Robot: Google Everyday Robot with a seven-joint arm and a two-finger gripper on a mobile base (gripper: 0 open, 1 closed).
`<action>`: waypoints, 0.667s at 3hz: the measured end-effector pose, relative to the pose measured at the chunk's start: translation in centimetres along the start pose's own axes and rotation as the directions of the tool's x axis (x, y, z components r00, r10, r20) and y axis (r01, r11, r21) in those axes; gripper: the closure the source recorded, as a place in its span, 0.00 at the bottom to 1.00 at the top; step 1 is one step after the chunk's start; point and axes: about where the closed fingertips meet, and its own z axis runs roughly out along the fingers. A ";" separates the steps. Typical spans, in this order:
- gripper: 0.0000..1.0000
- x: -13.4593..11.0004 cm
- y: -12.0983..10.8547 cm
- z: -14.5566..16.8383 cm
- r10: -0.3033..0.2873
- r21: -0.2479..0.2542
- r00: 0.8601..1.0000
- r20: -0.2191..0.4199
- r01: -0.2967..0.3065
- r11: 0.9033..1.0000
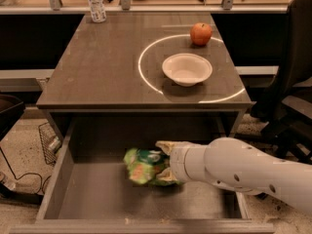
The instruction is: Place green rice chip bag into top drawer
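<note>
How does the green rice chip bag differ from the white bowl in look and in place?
The green rice chip bag is crinkled and bright green, while the white bowl is smooth, round and plain. The bag is down in the open top drawer, right at the gripper. The bowl stands upright on the table, away from the gripper. They look roughly alike in size.

Gripper beside bag inside top drawer

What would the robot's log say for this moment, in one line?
gripper: inside drawer, at bag | bag: inside drawer | drawer: open
</note>
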 end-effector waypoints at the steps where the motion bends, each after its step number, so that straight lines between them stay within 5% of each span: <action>1: 0.00 -0.1 0.0 0.0 -0.003 0.001 1.000 0.001 0.003 1.000; 2: 0.00 -0.1 0.0 0.0 -0.003 0.001 1.000 0.001 0.003 1.000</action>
